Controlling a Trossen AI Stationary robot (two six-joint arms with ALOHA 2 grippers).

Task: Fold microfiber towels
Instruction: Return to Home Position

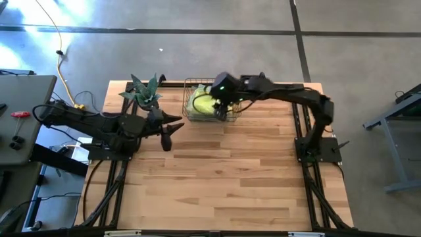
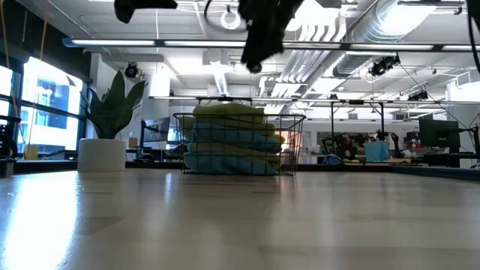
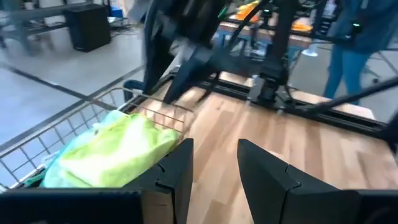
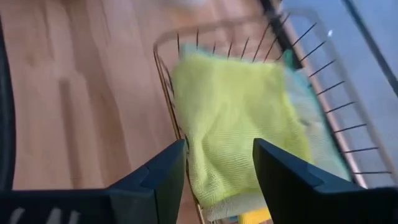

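Observation:
Several folded microfiber towels [image 2: 231, 139] are stacked in a wire basket [image 1: 192, 84] at the table's far middle; a lime green one [image 4: 236, 112] lies on top, with light blue ones under it. My right gripper [image 4: 219, 168] hangs open above the basket, clear of the top towel, with nothing between its fingers. In the low view it [image 2: 259, 52] stands well above the stack. My left gripper [image 3: 214, 168] is open and holds nothing; it hovers level just left of the basket [image 1: 172, 128] and points toward it.
A potted plant [image 1: 146, 92] with spiky green leaves stands left of the basket, close behind my left arm. Bare wooden tabletop [image 1: 223, 178] stretches from the basket to the near edge. A person [image 3: 354, 43] stands in the room beyond the table.

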